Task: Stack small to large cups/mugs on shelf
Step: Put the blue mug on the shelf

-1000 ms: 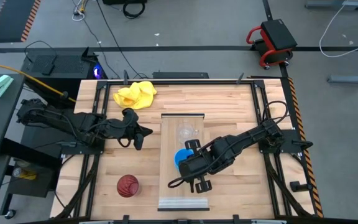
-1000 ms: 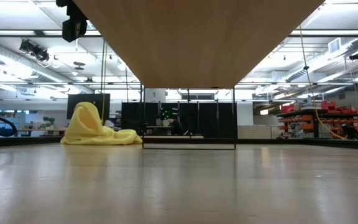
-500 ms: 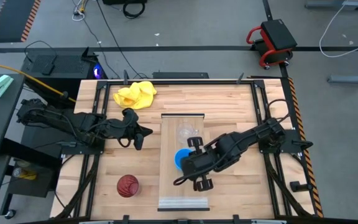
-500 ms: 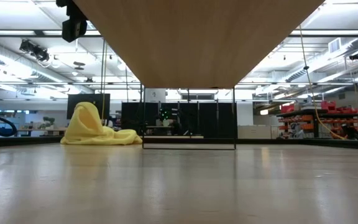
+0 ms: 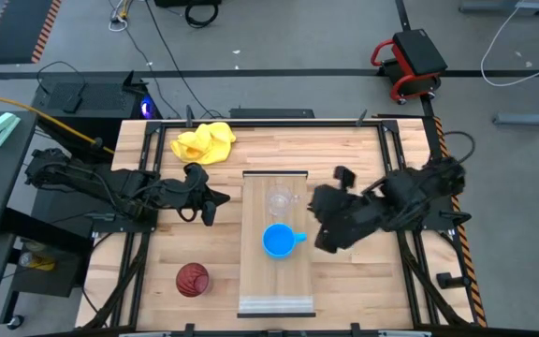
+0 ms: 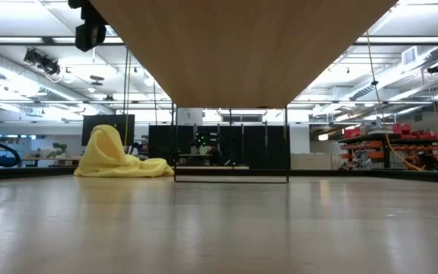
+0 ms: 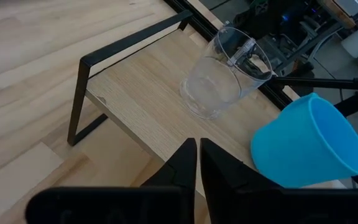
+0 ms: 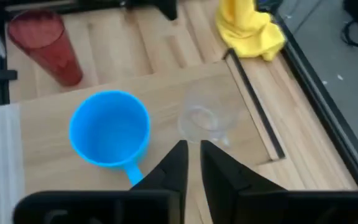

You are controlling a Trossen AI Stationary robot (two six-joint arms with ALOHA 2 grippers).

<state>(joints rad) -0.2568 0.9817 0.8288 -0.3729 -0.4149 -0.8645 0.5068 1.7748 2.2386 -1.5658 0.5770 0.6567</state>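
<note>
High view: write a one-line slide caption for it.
Glass mug and blue mug stand on the shelf; red cup waits on the table, both arms off the shelf.

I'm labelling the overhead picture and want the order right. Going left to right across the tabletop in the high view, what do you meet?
Left gripper → blue mug on the shelf → right gripper.

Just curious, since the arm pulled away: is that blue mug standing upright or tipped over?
Upright: the blue mug stands on the shelf, its open mouth facing up.
</note>
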